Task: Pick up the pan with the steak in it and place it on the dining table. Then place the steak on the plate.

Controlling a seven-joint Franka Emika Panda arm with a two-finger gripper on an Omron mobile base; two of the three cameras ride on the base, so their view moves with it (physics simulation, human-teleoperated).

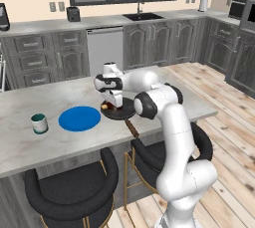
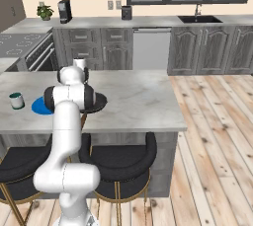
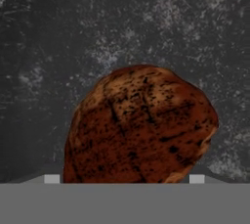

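Steak (image 3: pixel 139 125) lies in the pan (image 1: pixel 121 111) at frame centre of the left base view, on the bench (image 1: pixel 30 142), directly beneath my tool (image 1: pixel 110 103). In the hand view it sits between my two fingertips, which stand apart. Plate (image 1: pixel 79 118) lies just left of the pan.

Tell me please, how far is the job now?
Done: the pan already sits on the dining table, beside the plate. In hand: the gripper is down in the pan, its jaws on either side of the steak, not visibly clamped. Left: lift the steak and lay it on the blue plate, which is bare.
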